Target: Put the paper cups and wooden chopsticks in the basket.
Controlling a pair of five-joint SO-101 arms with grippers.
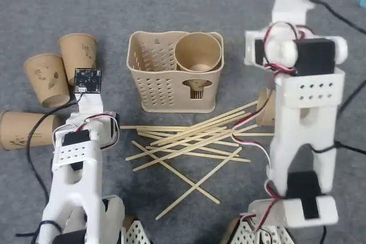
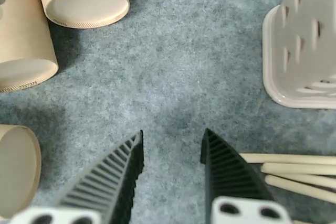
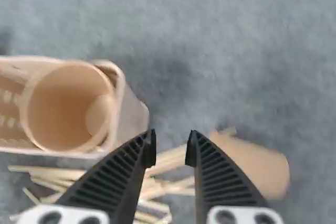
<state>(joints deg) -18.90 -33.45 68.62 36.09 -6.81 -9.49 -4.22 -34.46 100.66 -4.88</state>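
My left claw [image 2: 172, 140] is partly open with nothing in it. It hangs over the grey mat [image 2: 184, 66], with 3 loose cups [image 1: 47, 78] on one side and the basket [image 1: 174, 72] on the other. My right claw [image 3: 170, 137] has its fingers parted only narrowly and is also empty, above the chopsticks [image 1: 189, 147] scattered in front of the basket. 1 upright cup [image 1: 198, 52] stands inside the basket. 1 tipped cup [image 1: 266, 107] lies on its side against the right arm.
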